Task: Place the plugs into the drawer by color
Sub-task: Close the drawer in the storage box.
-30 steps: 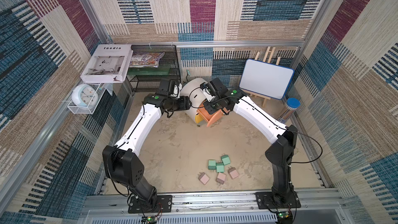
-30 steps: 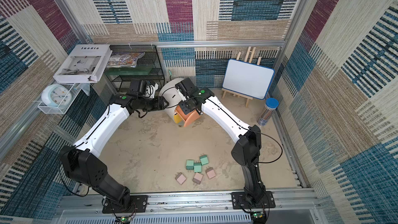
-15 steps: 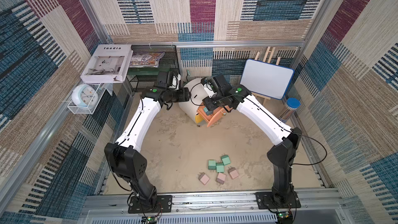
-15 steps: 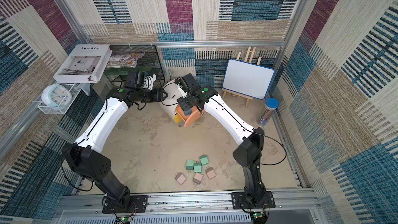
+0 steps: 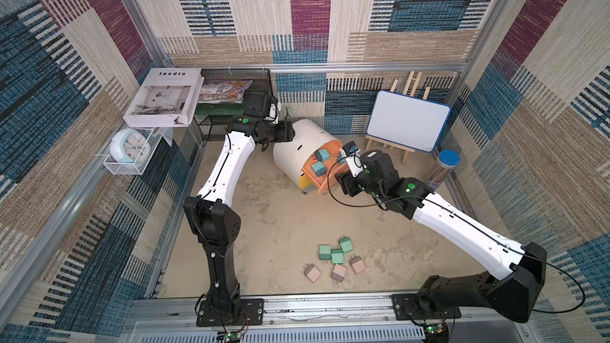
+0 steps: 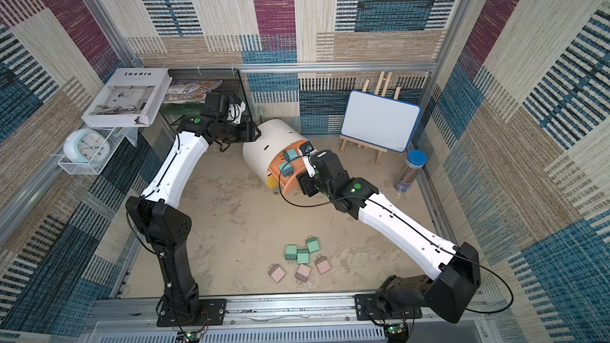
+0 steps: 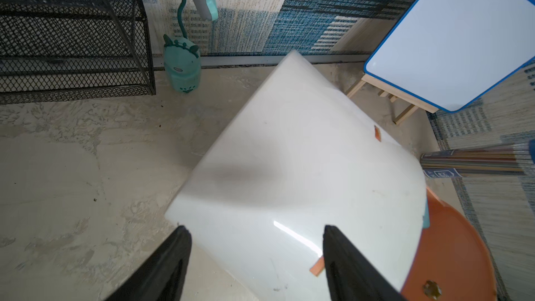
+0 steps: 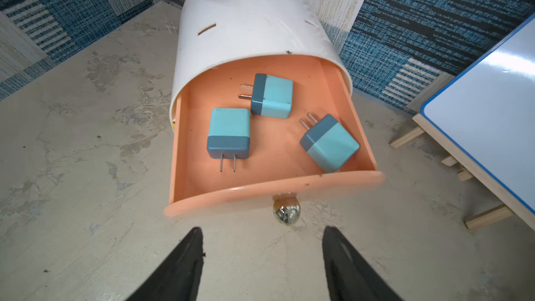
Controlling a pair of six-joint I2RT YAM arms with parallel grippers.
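Observation:
The white barrel-shaped drawer cabinet (image 5: 293, 150) (image 6: 264, 146) stands at the back of the floor. Its top peach drawer (image 8: 275, 191) is pulled out and holds three light blue plugs (image 8: 272, 95) (image 8: 228, 133) (image 8: 330, 143). My right gripper (image 8: 262, 228) is open and empty, a little short of the drawer's metal knob (image 8: 286, 212). My left gripper (image 7: 255, 227) is open over the cabinet's white body (image 7: 289, 169), holding nothing. Three mint green plugs (image 5: 336, 252) and three dusty pink plugs (image 5: 338, 270) lie loose near the front edge, in both top views.
A black wire-mesh shelf (image 5: 231, 94) with a book (image 5: 165, 97) on it stands back left, a mint lamp (image 7: 182, 65) beside it. A whiteboard on an easel (image 5: 407, 123) and a blue-lidded tube of pencils (image 5: 444, 166) stand back right. A clock (image 5: 130, 148) sits in a left wall basket.
Both grippers have opened. The right arm has drawn back from the peach drawer toward the right front. The left gripper has lifted off the cabinet's side toward the back.

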